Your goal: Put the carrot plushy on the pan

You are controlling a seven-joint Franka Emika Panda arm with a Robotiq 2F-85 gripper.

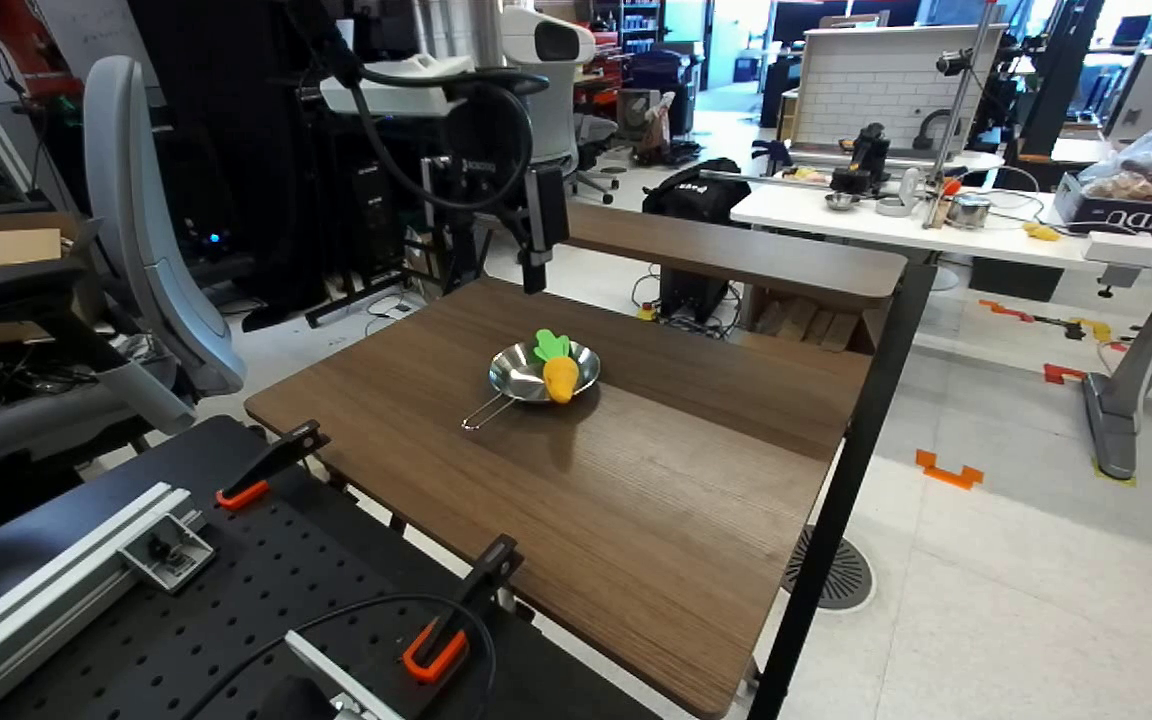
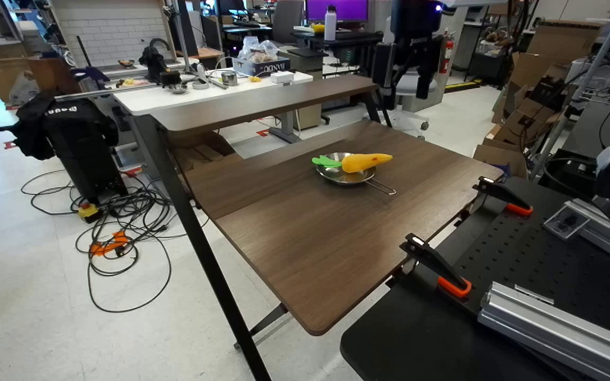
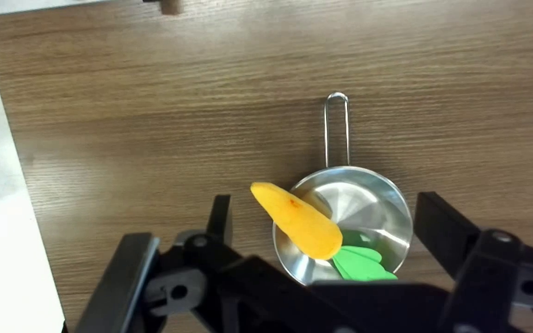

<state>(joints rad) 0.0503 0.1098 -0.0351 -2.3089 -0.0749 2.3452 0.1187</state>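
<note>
The carrot plushy [image 1: 561, 378], an orange cone with a green leafy top, lies across the silver pan [image 1: 510, 378] on the brown table. Both also show in an exterior view, the carrot plushy [image 2: 362, 162] resting in the pan [image 2: 339, 180]. In the wrist view the tip of the carrot plushy [image 3: 301, 222] sticks out over the rim of the pan [image 3: 384, 199]. The leaf end is inside the bowl and partly hidden by the gripper body. My gripper [image 3: 326, 208] is open and empty, above the pan. It hangs well above the table in both exterior views [image 1: 498, 265] [image 2: 404, 95].
A raised brown shelf [image 1: 716, 250] runs along one side of the table [image 1: 636, 520], with a black leg [image 1: 836, 500] at its end. Black and orange clamps [image 1: 466, 610] [image 2: 437, 264] sit where the table meets the black perforated bench [image 1: 266, 610].
</note>
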